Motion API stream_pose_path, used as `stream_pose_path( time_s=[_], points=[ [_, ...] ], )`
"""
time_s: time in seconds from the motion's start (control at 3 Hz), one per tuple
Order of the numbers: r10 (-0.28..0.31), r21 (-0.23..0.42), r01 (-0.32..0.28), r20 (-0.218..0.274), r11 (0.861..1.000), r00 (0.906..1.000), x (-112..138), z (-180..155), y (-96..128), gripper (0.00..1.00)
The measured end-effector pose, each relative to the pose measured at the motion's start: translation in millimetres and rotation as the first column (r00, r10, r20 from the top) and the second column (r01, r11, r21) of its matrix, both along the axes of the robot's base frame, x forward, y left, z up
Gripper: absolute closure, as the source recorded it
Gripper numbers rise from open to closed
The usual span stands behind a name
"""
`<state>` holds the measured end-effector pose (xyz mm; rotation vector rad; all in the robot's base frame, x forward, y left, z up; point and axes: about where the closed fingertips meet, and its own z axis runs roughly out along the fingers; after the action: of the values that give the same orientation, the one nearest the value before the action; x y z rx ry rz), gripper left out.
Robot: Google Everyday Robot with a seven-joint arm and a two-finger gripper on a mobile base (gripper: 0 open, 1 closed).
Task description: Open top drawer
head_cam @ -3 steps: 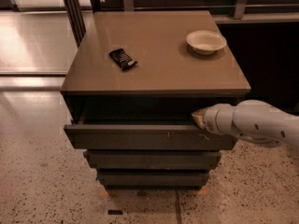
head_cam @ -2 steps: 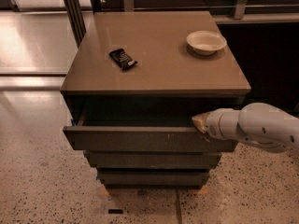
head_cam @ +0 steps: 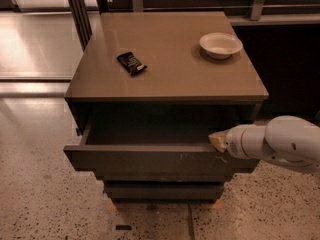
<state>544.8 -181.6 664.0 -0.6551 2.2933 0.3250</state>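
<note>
The top drawer (head_cam: 150, 160) is the widest of three dark grey-brown drawer fronts and stands pulled out a fair way from the cabinet, its plain grey inside (head_cam: 150, 134) showing. Small pale scuffs mark its front right of centre. My gripper (head_cam: 217, 142) comes in from the right on a white arm (head_cam: 280, 144) and its pale tip sits at the drawer's top front edge near the right end. Two narrower drawer fronts (head_cam: 162, 190) below it are closed.
On the cabinet top (head_cam: 170, 79) lie a black snack packet (head_cam: 132, 63) at left of centre and a pale shallow bowl (head_cam: 220, 45) at the back right. Speckled floor lies in front. A dark post (head_cam: 77, 11) stands at the back left.
The drawer has slid further out toward the camera, and my gripper has moved with its front edge, down and toward the camera.
</note>
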Motion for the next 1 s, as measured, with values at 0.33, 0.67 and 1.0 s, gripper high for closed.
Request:
stream_pose_path(
  time_s=[0.33,0.67,1.0],
  points=[
    [0.0,0.001,0.0,-0.002,1.0,1.0,-0.3,6.3,-0.2,1.0],
    [-0.008,0.037,0.009,-0.041,0.999,0.9991,-20.7,5.1,-2.2,1.0],
    [0.012,0.092,-0.005,-0.078,0.996,0.9969,-55.0,11.5,1.8,1.0]
  ],
)
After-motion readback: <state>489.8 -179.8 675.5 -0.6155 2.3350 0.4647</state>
